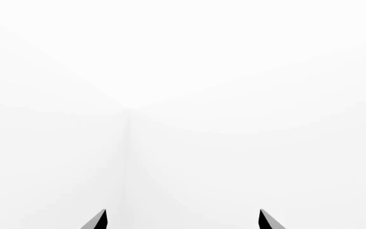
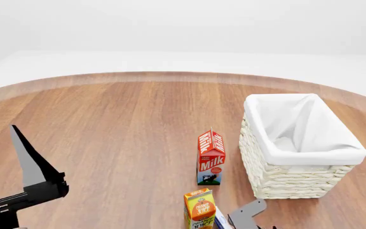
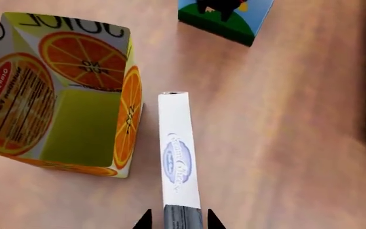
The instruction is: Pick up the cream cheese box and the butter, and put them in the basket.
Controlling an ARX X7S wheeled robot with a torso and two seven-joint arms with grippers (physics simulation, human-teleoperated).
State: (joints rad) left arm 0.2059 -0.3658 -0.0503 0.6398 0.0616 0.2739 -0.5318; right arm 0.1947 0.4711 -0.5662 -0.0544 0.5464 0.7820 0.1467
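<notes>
White cream cheese box [image 3: 177,157] between R gripper [image 3: 179,219] jaws — pointing down.

Worktop [image 2: 126,124]: round-edged, warm brown wood grain with plank seams, lighter bevelled rim along its far curve.
Floor [image 2: 170,59]: plain pale white beyond the far rim.
Walls [image 2: 183,24]: blank white, meeting at a faint corner seam in the left wrist view.
Light: soft, even, faint shadows.

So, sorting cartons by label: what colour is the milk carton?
Red, white lettering, on the tall gabled milk carton; clearest in the head view.
</notes>
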